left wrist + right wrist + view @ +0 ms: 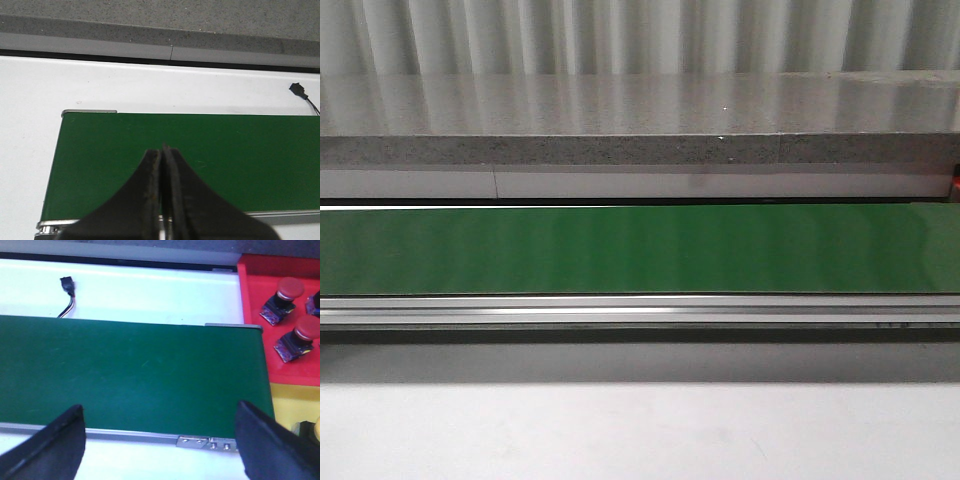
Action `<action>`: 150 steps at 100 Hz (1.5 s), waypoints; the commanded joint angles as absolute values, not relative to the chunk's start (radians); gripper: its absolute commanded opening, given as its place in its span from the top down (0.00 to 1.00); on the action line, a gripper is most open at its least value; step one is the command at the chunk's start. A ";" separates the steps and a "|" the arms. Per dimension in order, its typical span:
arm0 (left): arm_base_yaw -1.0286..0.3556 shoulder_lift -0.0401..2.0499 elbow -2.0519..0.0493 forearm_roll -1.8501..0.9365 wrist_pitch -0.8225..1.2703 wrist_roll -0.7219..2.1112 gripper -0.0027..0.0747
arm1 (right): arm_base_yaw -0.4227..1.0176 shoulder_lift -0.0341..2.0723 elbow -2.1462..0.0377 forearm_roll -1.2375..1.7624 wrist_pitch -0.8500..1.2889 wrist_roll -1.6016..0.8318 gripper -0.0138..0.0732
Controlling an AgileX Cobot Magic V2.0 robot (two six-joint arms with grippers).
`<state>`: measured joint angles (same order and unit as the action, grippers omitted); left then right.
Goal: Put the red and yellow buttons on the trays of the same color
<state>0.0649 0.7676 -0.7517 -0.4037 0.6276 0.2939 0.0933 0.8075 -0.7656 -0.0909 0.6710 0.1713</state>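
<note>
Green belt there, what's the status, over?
Left gripper shut, empty. Right gripper open, empty. Green belt bare; red buttons in red tray.

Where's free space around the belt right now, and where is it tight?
The green belt is bare along its whole visible length. The white table in front is bare too, and behind the belt only a small cable plug lies. Crowded: the red tray past the belt's right end holds red buttons; the yellow tray adjoins it.
</note>
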 commanded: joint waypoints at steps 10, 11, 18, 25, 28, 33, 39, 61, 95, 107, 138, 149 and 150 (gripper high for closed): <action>0.058 0.764 -0.777 -0.430 0.563 0.292 0.99 | 0.117 0.690 -0.696 -0.100 0.589 0.160 0.22; 0.058 0.764 -0.777 -0.430 0.563 0.292 0.99 | 0.117 0.686 -0.693 -0.100 0.588 0.160 0.24; 0.058 0.764 -0.777 -0.430 0.563 0.292 0.99 | 0.117 0.648 -0.663 -0.100 0.583 0.160 0.36; 0.058 0.764 -0.777 -0.430 0.563 0.292 0.99 | 0.117 0.621 -0.646 -0.100 0.583 0.160 0.52; 0.058 0.764 -0.777 -0.430 0.563 0.292 0.99 | 0.117 0.612 -0.642 -0.100 0.583 0.160 0.60; 0.058 0.764 -0.777 -0.430 0.563 0.292 0.99 | 0.117 0.606 -0.641 -0.100 0.583 0.160 0.72; 0.058 0.764 -0.777 -0.430 0.563 0.292 0.99 | 0.117 0.607 -0.641 -0.100 0.579 0.160 0.87; 0.058 0.764 -0.777 -0.430 0.563 0.292 0.99 | 0.117 0.608 -0.641 -0.100 0.589 0.160 0.92; 0.058 0.764 -0.777 -0.430 0.563 0.292 0.99 | 0.117 0.608 -0.641 -0.100 0.588 0.160 0.92; 0.058 0.764 -0.777 -0.430 0.563 0.292 0.99 | 0.117 0.608 -0.641 -0.100 0.588 0.160 0.92; 0.058 0.764 -0.777 -0.430 0.563 0.292 0.99 | 0.116 0.557 -0.588 -0.111 0.391 0.160 0.92; 0.058 0.764 -0.777 -0.430 0.563 0.292 0.99 | 0.104 0.484 -0.521 -0.111 0.296 0.160 0.92; 0.058 0.764 -0.777 -0.430 0.563 0.292 0.99 | 0.102 0.473 -0.511 -0.111 0.289 0.160 0.92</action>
